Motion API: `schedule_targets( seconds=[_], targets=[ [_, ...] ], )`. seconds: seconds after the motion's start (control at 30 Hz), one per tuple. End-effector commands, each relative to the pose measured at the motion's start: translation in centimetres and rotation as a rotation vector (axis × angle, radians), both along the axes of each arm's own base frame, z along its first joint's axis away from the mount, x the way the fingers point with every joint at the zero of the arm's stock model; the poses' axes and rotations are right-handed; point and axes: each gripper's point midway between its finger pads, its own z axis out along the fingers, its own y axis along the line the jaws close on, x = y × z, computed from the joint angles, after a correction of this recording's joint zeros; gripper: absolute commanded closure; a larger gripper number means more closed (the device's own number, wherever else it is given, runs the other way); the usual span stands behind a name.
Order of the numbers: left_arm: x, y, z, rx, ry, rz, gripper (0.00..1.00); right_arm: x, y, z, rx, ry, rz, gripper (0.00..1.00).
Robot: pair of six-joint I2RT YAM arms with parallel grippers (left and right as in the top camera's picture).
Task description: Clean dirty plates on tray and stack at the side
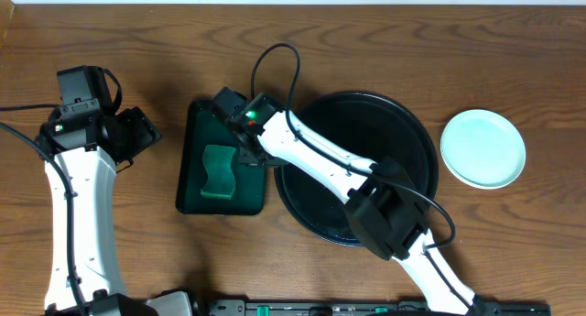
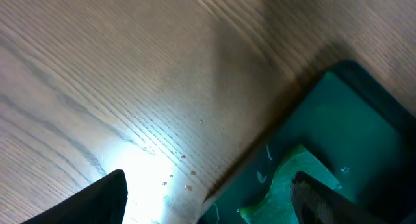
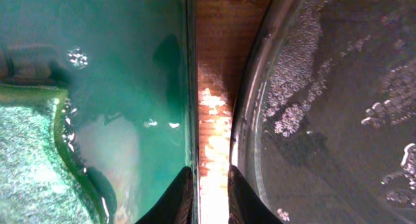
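The round black tray (image 1: 417,137) lies at centre right with no plate on it; in the right wrist view its wet rim (image 3: 255,100) carries soap suds. The white, pale green plates (image 1: 482,148) rest on the table to the tray's right; how many are stacked I cannot tell. My right gripper (image 1: 252,154) reaches across the tray to the strip of table between it and a green tray. Its fingers (image 3: 210,178) stand a narrow gap apart with the green tray's rim between them. My left gripper (image 1: 142,131) hovers left of the green tray, open (image 2: 208,204) and empty.
The rectangular dark green tray (image 1: 195,124) holds a green sponge (image 1: 219,171), which also shows in both wrist views as sponge (image 2: 286,185) and sponge (image 3: 26,172). Small crumbs (image 2: 175,175) dot the wood beside the green tray.
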Motion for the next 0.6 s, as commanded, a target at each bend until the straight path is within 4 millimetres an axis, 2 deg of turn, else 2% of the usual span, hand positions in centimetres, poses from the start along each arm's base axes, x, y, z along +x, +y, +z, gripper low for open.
schedule_targets(
  seconds=[0.0,0.17,0.37,0.57],
  targets=[
    [0.2,0.4,0.6,0.012,-0.015,0.009,0.19,-0.7,0.0,-1.2,-0.025,0.009,-0.004,0.87],
    [0.2,0.4,0.6,0.012,-0.015,0.009,0.20,-0.3,0.4,-1.1,-0.007,-0.003,-0.004,0.92],
    [0.2,0.4,0.6,0.012,-0.015,0.009,0.20,-0.8,-0.2,-1.2,-0.031,0.015,-0.003,0.99],
    [0.2,0.4,0.6,0.012,-0.015,0.009,0.19,-0.9,-0.7,-1.2,-0.047,0.027,-0.008,0.99]
  ],
)
